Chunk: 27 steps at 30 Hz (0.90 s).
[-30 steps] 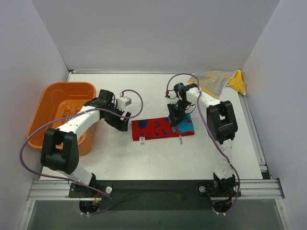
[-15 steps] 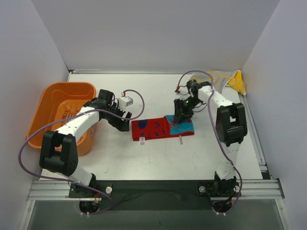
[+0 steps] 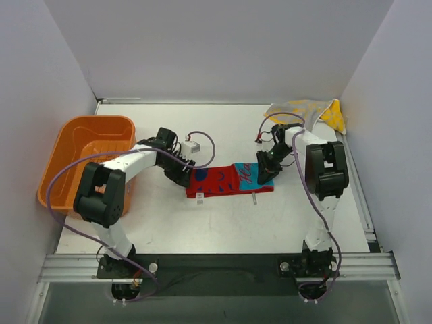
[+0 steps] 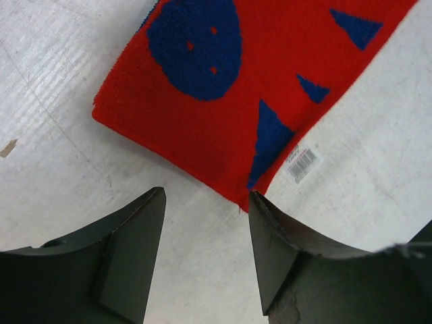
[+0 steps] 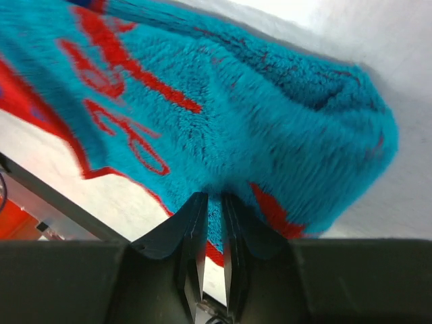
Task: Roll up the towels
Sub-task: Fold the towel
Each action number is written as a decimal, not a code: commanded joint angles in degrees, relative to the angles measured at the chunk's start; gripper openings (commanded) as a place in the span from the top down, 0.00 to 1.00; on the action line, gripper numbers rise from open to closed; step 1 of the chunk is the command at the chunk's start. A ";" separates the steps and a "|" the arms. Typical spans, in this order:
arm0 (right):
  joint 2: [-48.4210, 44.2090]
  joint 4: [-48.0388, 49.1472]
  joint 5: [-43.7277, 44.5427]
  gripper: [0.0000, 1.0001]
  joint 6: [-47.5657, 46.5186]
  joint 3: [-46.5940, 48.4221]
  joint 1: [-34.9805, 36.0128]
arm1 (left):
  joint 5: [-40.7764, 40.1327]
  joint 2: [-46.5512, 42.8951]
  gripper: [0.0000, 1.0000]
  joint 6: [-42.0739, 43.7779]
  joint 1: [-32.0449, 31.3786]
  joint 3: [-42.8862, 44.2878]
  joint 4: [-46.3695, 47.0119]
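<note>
Right end effector [image 5: 214, 199] is shut on top of towel's [image 5: 236, 121] turquoise part (likely soft, floppy); left end effector [image 4: 206, 197] is hovering spread, red corner ahead.

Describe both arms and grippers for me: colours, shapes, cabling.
Both arms are alike: white links with bulky black joints, left arm and right arm. A thin purple cable loops along each. The left gripper and right gripper have dark, wedge-shaped fingers with no visible markings.

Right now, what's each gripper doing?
Left gripper: open, holding nothing, at the red end of the towel.
Right gripper: shut, on top of the towel's turquoise end.
</note>
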 commanded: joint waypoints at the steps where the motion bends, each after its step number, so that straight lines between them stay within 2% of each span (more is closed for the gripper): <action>1: -0.45 -3.29 2.97 0.84 -1.52 -2.70 -0.10 | -1.67 4.19 0.38 -2.58 -0.91 4.11 2.73; 6: -5.72 -3.99 2.80 0.84 -1.34 -9.90 2.45 | -4.22 11.67 0.43 -4.43 -1.00 9.11 3.08; 9: -9.15 -6.97 -0.27 0.82 -2.48 -12.02 7.28 | -6.24 16.85 0.44 -3.73 -0.91 13.15 3.60; 11: -11.16 -9.60 -4.47 0.80 -3.88 -12.11 10.44 | -7.30 20.97 0.44 -3.99 -0.56 19.65 3.60; 13: -11.96 -10.84 -6.69 0.79 -4.33 -11.15 10.54 | -6.60 23.44 0.44 -5.48 0.05 26.05 3.52; 16: -13.37 -12.16 -9.06 0.74 -4.94 -8.08 7.13 | -3.18 22.14 0.44 -6.11 1.11 28.81 3.87; 19: -13.72 -13.31 -9.08 0.68 -5.47 -4.04 1.07 | 0.06 13.65 0.43 -4.62 1.55 25.05 4.39; 21: -12.94 -13.31 -6.89 0.67 -6.08 -2.54 -1.92 | 1.31 9.41 0.46 -3.82 1.29 18.82 4.40; 25: -9.86 -13.13 0.15 0.67 -8.36 0.63 -3.70 | 1.84 -1.48 0.52 -1.54 -2.13 7.30 4.05; 27: -7.67 -13.05 1.21 0.67 -8.63 1.69 -3.96 | 1.93 -3.34 0.54 -1.62 -3.45 2.56 3.34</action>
